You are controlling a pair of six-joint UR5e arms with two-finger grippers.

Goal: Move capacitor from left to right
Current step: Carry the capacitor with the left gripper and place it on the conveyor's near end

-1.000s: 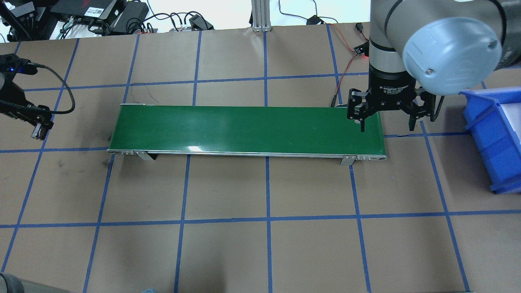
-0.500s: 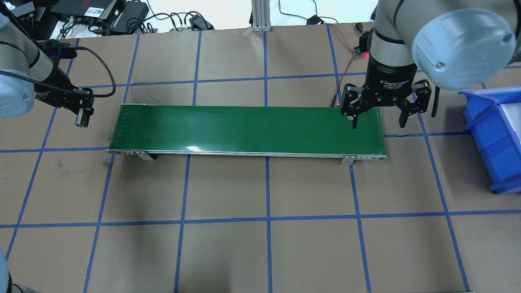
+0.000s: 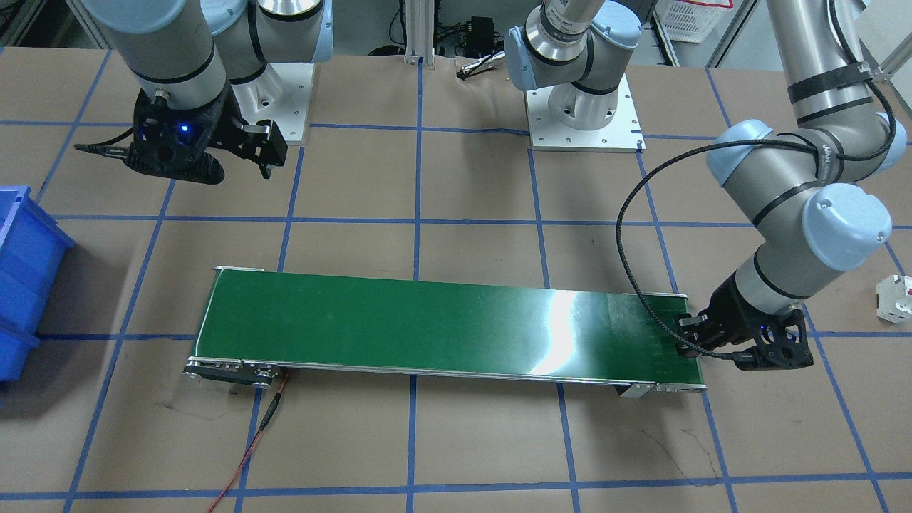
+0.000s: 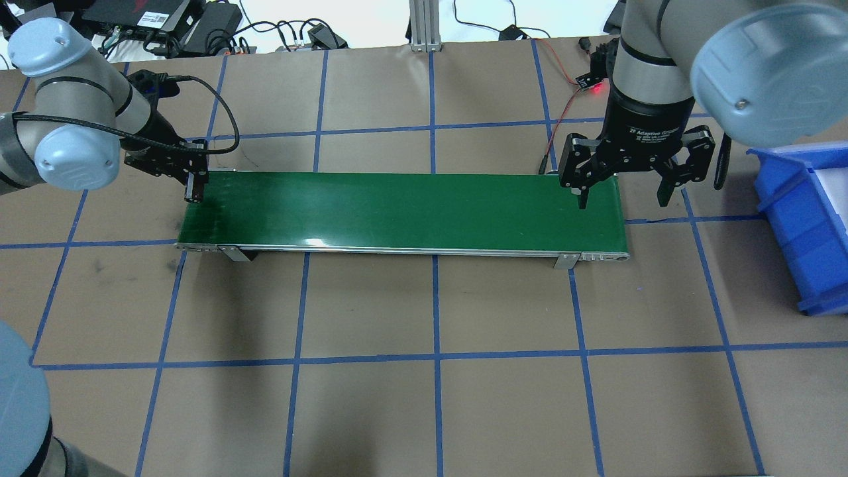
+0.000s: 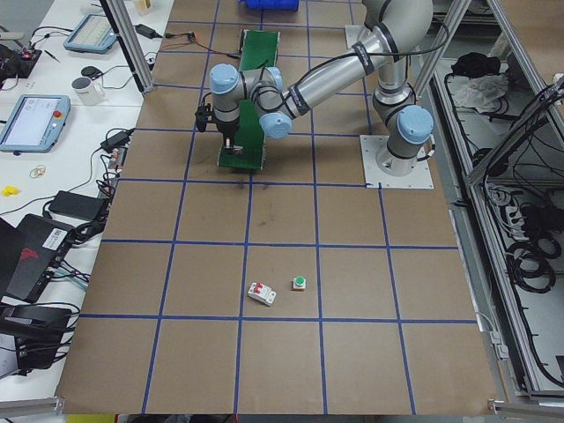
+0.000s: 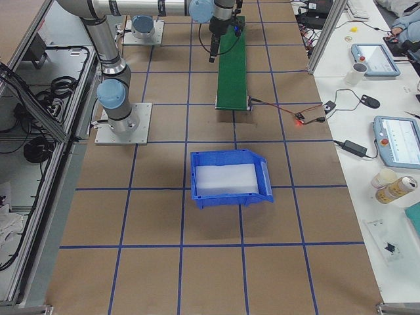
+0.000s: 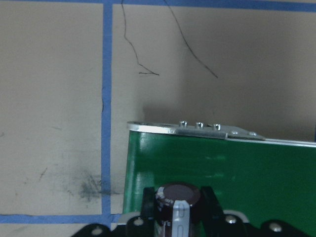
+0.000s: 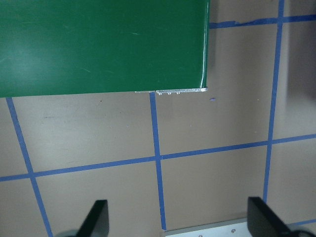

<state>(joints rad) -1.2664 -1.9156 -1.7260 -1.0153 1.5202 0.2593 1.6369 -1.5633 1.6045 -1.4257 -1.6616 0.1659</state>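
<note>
Left wrist-mounted view: the left gripper [image 4: 193, 189] is closed on the capacitor [image 7: 178, 206], likely light, stiff, slippery; hold across its round body. The right gripper [image 4: 623, 191] hangs wide open, empty.

1. A robotics lab: two industrial arms [image 3: 812, 235] bolted by base plates [image 3: 620, 132] to a worktop [image 4: 371, 411] gridded with blue tape [image 4: 437, 354].
2. Teach pendants [image 6: 398, 139], power bricks [image 5: 75, 204] and cables [image 4: 278, 30] crowd the side benches [image 6: 394, 85].
3. Aluminium framing [image 4: 424, 26] surrounds the cell.
</note>
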